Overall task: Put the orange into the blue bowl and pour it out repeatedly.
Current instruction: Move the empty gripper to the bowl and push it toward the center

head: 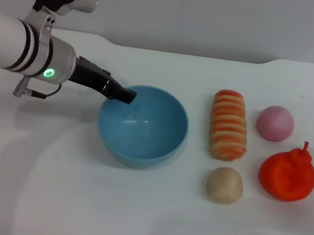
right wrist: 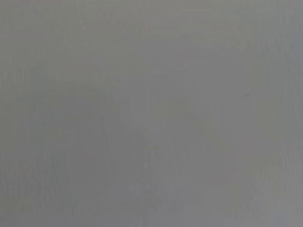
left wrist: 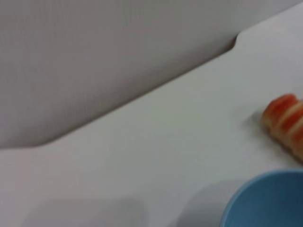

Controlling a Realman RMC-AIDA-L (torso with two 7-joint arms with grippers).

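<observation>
Orange [head: 287, 175]: lies on the white table [head: 75, 199] at the right side of the head view, well apart from the bowl; its small stem tip points up; nothing is touching it.
Blue bowl [head: 143, 126]: stands upright near the middle of the table, nothing inside it; part of its rim also shows in the left wrist view [left wrist: 265, 201].
Left gripper [head: 126, 95]: reaches in from the left, its dark tip at the bowl's left rim; it appears clamped on that rim, though the fingers themselves are hard to separate.
Right gripper: not seen in the head view; the right wrist view gives only a plain grey field.
Striped roll [head: 229, 125]: orange and cream, lies lengthwise just right of the bowl; one end shows in the left wrist view [left wrist: 286, 120].
Pink ball [head: 275, 123]: right of the roll, behind the orange.
Tan ball [head: 224, 185]: in front of the roll, near the orange's left side, not touching it.
</observation>
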